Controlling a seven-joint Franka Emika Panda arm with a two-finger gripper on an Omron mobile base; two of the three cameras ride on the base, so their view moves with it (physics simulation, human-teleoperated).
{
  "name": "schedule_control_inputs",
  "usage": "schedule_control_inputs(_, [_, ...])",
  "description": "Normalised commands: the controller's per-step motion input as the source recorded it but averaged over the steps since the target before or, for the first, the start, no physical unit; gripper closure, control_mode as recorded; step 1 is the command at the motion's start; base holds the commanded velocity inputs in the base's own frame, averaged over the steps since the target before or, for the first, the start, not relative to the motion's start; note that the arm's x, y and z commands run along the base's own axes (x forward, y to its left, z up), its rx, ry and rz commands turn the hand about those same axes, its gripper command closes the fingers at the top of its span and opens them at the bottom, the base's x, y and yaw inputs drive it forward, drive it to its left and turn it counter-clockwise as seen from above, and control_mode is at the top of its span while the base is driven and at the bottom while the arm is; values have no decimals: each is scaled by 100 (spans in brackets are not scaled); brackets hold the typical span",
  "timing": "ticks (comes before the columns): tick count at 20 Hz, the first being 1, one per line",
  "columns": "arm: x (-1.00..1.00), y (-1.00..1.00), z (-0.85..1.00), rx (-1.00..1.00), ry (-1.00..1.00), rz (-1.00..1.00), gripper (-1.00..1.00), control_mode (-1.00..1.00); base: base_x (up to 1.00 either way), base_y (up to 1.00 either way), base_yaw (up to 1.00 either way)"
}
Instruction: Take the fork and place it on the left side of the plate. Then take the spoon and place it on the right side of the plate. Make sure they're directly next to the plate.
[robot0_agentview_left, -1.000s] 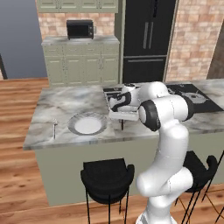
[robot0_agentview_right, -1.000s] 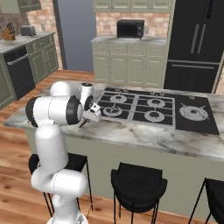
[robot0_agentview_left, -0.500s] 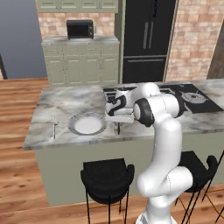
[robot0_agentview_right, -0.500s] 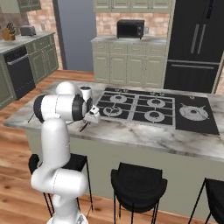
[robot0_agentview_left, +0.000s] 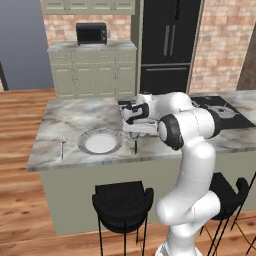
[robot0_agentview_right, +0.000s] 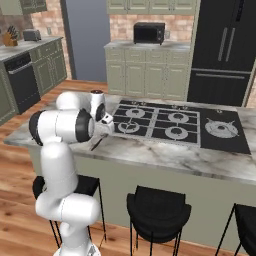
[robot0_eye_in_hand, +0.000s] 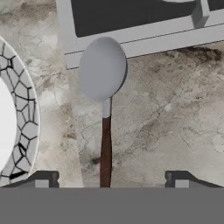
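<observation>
Gripper (robot0_eye_in_hand: 111, 186) spread wide over the spoon (robot0_eye_in_hand: 105, 109), plate (robot0_eye_in_hand: 27, 127) just to its left; careless lifting could nudge that dark handle askew.

Hand view: the plate (robot0_eye_in_hand: 24, 127) is running off the left edge, only its right rim showing; the lower end of the spoon (robot0_eye_in_hand: 104, 100) handle is disappearing at the bottom; the cooktop (robot0_eye_in_hand: 131, 26) is being cropped at the top. Left base view: the fork (robot0_agentview_left: 62, 145) is appearing too small for its tines to be made out; the arm is hiding part of the spoon (robot0_agentview_left: 135, 145).
</observation>
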Motion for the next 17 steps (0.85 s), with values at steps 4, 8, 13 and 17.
schedule_control_inputs(4, [-72, -17, 88, 1, -13, 0, -100, -100, 0, 0, 0])
schedule_control_inputs(8, [-95, -5, 87, 2, -20, 0, -100, -100, 0, 0, 0])
schedule_control_inputs(13, [-100, 1, 54, 0, -37, 0, -100, -100, 0, 0, 0])
schedule_control_inputs(17, [-100, 0, 45, -2, -49, 1, -100, -100, 0, 0, 0])
